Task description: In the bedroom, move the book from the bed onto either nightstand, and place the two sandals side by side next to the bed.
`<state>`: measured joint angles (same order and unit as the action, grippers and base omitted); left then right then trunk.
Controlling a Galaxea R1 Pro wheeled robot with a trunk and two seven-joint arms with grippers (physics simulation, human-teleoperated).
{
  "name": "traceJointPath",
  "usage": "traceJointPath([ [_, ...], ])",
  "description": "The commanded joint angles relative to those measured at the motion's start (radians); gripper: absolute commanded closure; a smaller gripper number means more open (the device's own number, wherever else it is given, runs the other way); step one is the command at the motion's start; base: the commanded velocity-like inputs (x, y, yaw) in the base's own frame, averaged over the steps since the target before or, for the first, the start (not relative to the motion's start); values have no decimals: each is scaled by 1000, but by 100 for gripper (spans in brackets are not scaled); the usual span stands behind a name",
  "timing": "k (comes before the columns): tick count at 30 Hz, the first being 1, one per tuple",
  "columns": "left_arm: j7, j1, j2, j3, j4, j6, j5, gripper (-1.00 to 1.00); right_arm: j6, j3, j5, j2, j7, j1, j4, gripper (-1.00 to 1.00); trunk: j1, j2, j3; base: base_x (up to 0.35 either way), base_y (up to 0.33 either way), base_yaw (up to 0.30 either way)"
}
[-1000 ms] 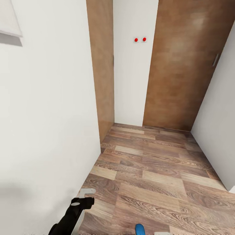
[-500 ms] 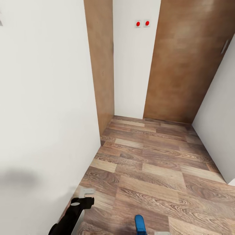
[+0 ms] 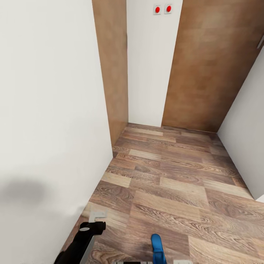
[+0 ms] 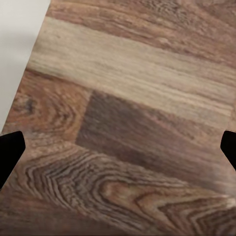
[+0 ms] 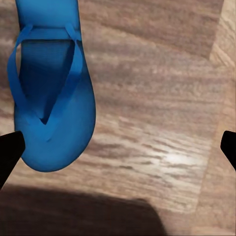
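One bright blue sandal (image 3: pixel 157 247) shows at the bottom edge of the head view, on the wood-plank floor. In the right wrist view the same sandal (image 5: pixel 49 93) appears to lie flat on the planks, straps up, its rounded end beside one fingertip. My right gripper (image 5: pixel 118 147) is open, its fingers spread wide around the sandal's rounded end. My left gripper (image 4: pixel 118 147) is open over bare planks, with nothing between its fingers. My left arm (image 3: pixel 82 240) reaches in low beside the white wall. The bed, the book, the nightstand and the other sandal are out of view.
A white wall (image 3: pixel 51 110) runs close along the left. Ahead, a narrow passage ends at a white panel with two red switches (image 3: pixel 162 9), between brown wooden doors (image 3: pixel 209 69). Another white wall (image 3: pixel 245 139) closes the right side.
The whole head view has shifted: the switches and doors sit higher in the picture and more of the blue sandal shows at the bottom. The left arm holds its place.
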<state>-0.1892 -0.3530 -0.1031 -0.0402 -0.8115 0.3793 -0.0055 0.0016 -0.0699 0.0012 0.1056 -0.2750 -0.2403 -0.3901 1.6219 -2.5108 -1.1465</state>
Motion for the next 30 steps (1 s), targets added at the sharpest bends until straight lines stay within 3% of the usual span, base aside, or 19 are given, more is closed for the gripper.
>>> traceJointPath([
  [1, -5, 0, 0, -3, -1, 6, -1, -100, 0, -7, 0, 0, -7, 0, 0, -100, 0, -1, -5, 0, 0, 0],
  [5, -5, 0, 1, -3, -1, 6, 0, -100, 0, -7, 0, 0, -8, 0, -5, -100, 2, -2, -20, 0, 0, 0],
  [18, -5, 0, 2, -3, -3, 6, 1, -100, 31, -14, 5, 24, -9, -25, -73, -100, 2, -2, -20, 0, 0, 0],
  [30, -6, -1, 2, -3, -3, 6, 1, -100, 73, -66, 5, 40, -5, -41, -92, -100, 2, -2, -20, 0, 0, 0],
])
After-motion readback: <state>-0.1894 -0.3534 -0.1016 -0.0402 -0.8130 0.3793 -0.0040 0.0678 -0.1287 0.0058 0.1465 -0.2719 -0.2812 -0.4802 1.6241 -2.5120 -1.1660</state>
